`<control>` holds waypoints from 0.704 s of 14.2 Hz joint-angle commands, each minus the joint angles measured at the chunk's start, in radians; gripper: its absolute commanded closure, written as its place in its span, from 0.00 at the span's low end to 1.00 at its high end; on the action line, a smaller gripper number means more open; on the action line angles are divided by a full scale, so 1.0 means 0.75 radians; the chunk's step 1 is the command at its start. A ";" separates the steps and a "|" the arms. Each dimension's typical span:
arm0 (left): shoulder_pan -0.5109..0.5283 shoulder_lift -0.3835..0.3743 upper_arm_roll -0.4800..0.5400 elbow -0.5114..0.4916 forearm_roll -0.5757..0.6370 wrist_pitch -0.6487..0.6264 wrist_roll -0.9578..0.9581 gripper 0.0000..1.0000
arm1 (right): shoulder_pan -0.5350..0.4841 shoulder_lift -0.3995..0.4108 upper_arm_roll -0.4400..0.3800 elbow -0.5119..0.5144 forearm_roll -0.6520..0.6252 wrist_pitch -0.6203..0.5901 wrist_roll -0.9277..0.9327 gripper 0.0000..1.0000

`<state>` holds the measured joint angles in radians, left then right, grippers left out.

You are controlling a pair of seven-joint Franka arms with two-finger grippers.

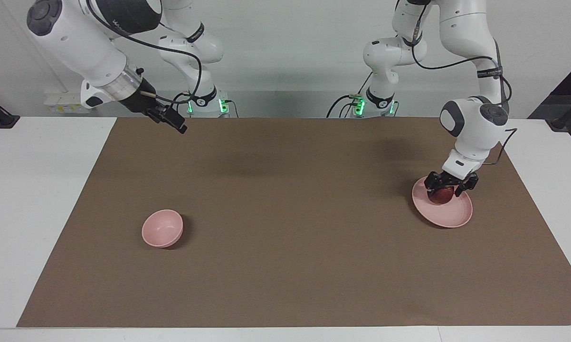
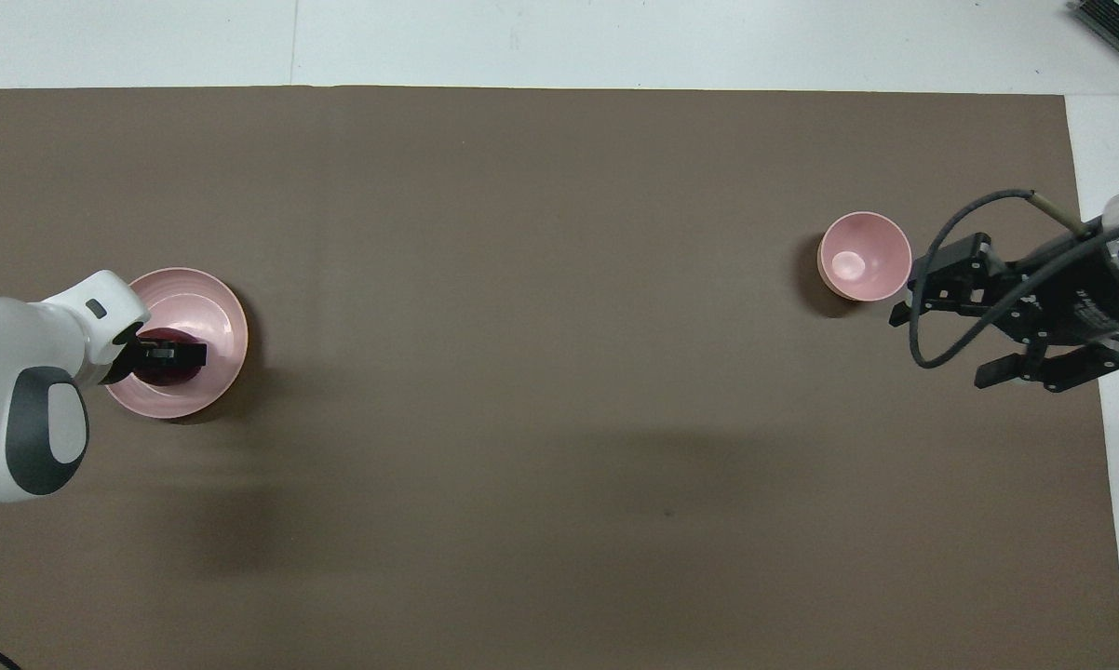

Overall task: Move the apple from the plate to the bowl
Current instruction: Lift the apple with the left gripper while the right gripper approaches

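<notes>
Left end effector straddles the apple on the plate, fingers spread, maybe touching. Bowl sits at 9 o'clock in the facing view. Right end effector hangs spread, nearer it.

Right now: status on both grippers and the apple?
Left gripper down around small dark red apple on wide pink plate. Right gripper raised, moving. Small pink bowl unobstructed.

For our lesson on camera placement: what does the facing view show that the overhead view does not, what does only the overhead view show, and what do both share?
Only the facing view shows both arm bases and how low the left gripper is: down at the apple, a finger on each side. Only the overhead view looks straight down into the bowl and shows the right gripper spread open in the air beside it. Both show the apple on the plate, the bowl at the right arm's end, and the brown mat.
</notes>
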<state>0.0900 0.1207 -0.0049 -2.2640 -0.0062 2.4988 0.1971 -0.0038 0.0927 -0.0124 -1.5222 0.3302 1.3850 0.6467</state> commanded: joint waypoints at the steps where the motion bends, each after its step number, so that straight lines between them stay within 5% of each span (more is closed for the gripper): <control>1: 0.011 -0.014 -0.012 -0.043 -0.014 0.043 -0.005 0.00 | -0.015 0.005 0.002 -0.081 0.162 0.067 0.200 0.00; 2: 0.011 -0.014 -0.012 -0.037 -0.014 0.043 -0.005 0.00 | -0.015 0.011 0.002 -0.095 0.212 0.084 0.288 0.00; 3: 0.007 -0.010 -0.010 -0.031 -0.014 0.047 -0.005 0.15 | -0.017 0.022 0.002 -0.102 0.263 0.094 0.354 0.00; 5: 0.003 -0.004 -0.010 -0.027 -0.014 0.055 -0.001 0.68 | -0.017 0.054 0.002 -0.126 0.400 0.133 0.481 0.00; 7: 0.003 0.005 -0.010 0.002 -0.012 0.065 0.003 0.96 | -0.007 0.056 0.002 -0.169 0.529 0.198 0.596 0.00; 10: -0.005 -0.001 -0.010 0.053 -0.012 0.108 0.003 1.00 | 0.005 0.052 0.002 -0.273 0.760 0.227 0.612 0.00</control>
<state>0.0892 0.1206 -0.0111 -2.2530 -0.0066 2.5624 0.1970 -0.0042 0.1508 -0.0120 -1.6607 0.8124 1.5237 1.0862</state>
